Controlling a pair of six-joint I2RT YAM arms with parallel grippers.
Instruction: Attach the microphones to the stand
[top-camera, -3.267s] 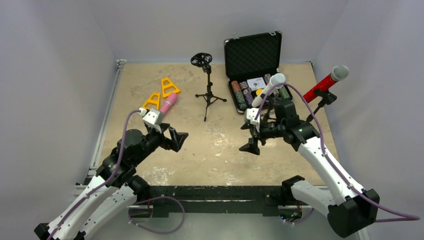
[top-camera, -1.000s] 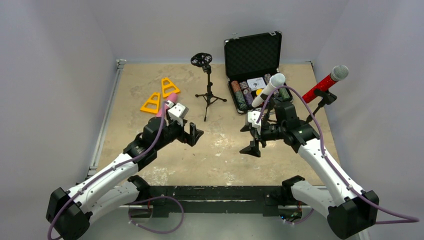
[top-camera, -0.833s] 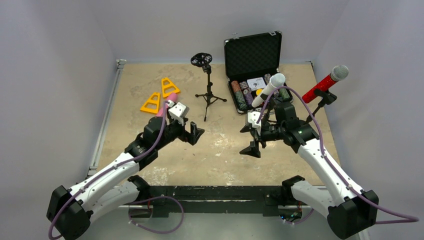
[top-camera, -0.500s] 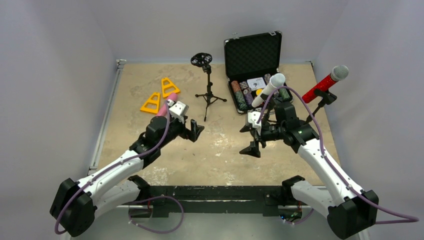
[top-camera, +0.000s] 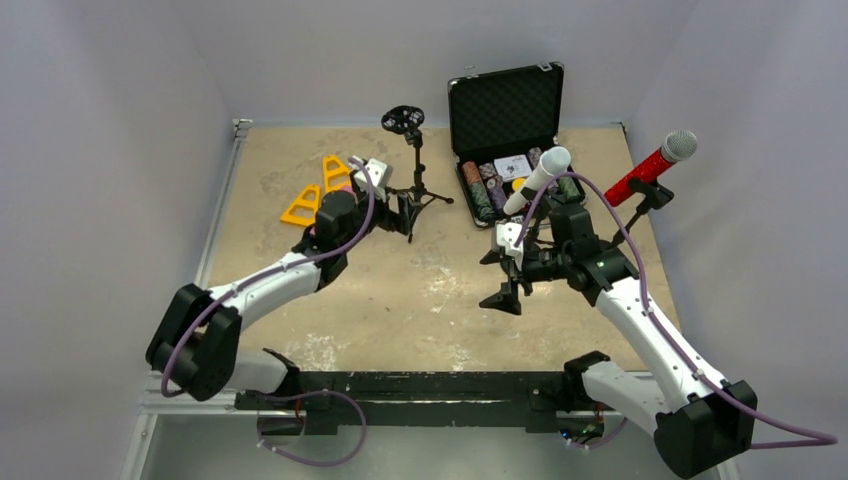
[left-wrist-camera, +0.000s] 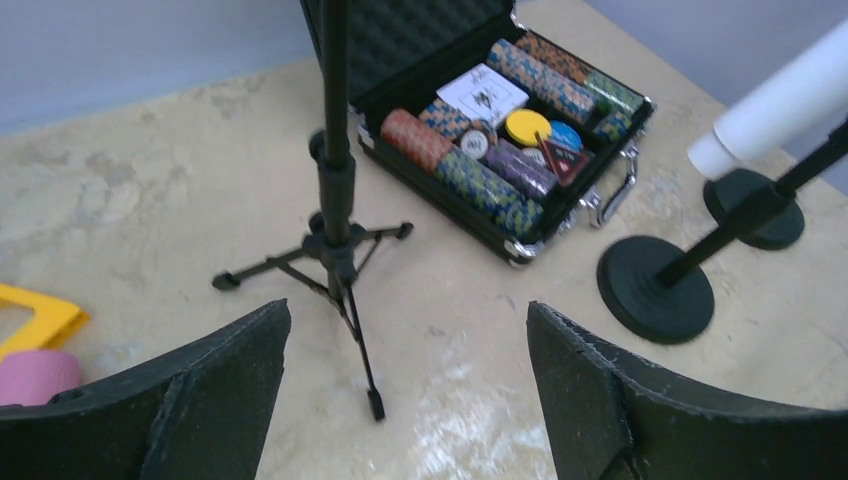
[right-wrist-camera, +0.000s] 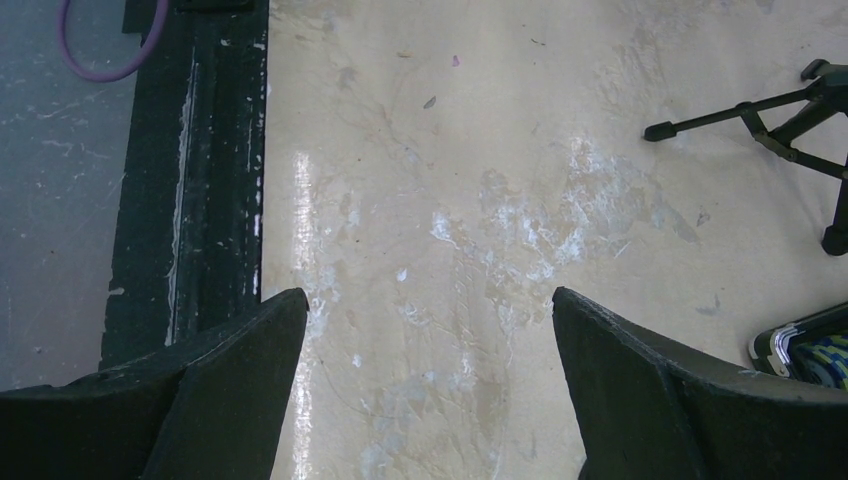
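An empty black tripod stand (top-camera: 415, 182) (left-wrist-camera: 335, 190) rises mid-table with its clip head on top. My left gripper (top-camera: 404, 214) (left-wrist-camera: 408, 310) hovers just in front of the tripod's legs, open, with nothing between the fingers. The pink microphone (left-wrist-camera: 35, 375) lies on the table by the yellow pieces, largely hidden behind my left arm in the top view. A white microphone (top-camera: 540, 178) (left-wrist-camera: 790, 100) and a glittery red microphone (top-camera: 655, 162) sit tilted in round-base stands at the right. My right gripper (top-camera: 505, 272) (right-wrist-camera: 430, 300) hangs open and empty over bare table.
An open black case of poker chips (top-camera: 505, 135) (left-wrist-camera: 500, 130) stands at the back right, close behind the white microphone's stand. Two yellow triangular pieces (top-camera: 300, 210) lie at the left. Round stand bases (left-wrist-camera: 655, 290) sit right of the tripod. A black rail (right-wrist-camera: 215, 170) runs along the near edge.
My left arm has reached forward and right, from beside the pink microphone to the tripod stand, its jaws still apart. The right arm has stayed put.
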